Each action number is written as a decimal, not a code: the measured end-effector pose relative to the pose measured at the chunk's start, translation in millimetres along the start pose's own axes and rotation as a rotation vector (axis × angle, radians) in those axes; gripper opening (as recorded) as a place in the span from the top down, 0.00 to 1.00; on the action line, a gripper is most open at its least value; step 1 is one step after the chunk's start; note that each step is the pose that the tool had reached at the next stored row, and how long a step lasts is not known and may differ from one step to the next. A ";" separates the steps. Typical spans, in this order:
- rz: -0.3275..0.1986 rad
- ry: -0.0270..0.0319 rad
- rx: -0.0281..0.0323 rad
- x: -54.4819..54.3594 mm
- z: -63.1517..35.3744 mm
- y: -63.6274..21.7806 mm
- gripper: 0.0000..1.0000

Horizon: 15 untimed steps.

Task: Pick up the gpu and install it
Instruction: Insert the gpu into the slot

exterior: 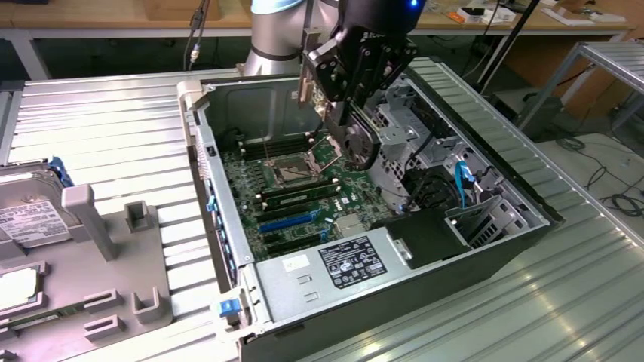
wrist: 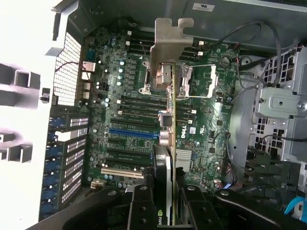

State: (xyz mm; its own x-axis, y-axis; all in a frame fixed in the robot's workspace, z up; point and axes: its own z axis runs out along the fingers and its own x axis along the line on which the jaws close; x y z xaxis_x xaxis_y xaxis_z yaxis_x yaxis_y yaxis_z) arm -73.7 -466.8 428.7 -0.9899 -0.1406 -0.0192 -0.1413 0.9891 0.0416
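My gripper point(exterior: 345, 105) hangs over the open computer case point(exterior: 503, 226), shut on the gpu point(exterior: 358, 147). The card hangs on edge, and its black cooler with the round fan faces the exterior view's front left. In the wrist view the gpu point(wrist: 170, 143) is seen edge-on, held above the motherboard point(wrist: 206, 120). Its silver end bracket point(wrist: 168, 45) points away from the black fingers point(wrist: 142, 211), which clamp both faces of the card. The gripper point(wrist: 168, 208) keeps it clear of the board. A blue expansion slot point(wrist: 133, 133) lies just beside the card's line, and it is also visible in the exterior view point(exterior: 286, 221).
Dark memory sticks point(exterior: 297, 197) and the CPU socket point(exterior: 292, 172) sit on the board. A drive cage point(exterior: 412, 128) and cables point(exterior: 463, 181) crowd the case's right side in the exterior view. A silver hard drive point(exterior: 26, 222) and a grey fixture point(exterior: 111, 249) lie at the exterior view's left.
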 end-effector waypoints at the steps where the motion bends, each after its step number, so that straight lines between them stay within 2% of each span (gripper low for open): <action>1: -0.014 0.0006 -0.0003 0.0 0.0 0.0 0.73; 7: -0.096 0.0041 -0.0018 0.0 -0.1 0.0 0.73; 15: -0.252 0.0105 -0.0049 0.0 0.0 0.0 0.73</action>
State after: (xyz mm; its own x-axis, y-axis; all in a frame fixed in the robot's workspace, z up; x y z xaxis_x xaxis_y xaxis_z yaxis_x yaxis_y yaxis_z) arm -73.7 -466.8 428.7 -0.9234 -0.3834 -0.0192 -0.3839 0.9224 0.0416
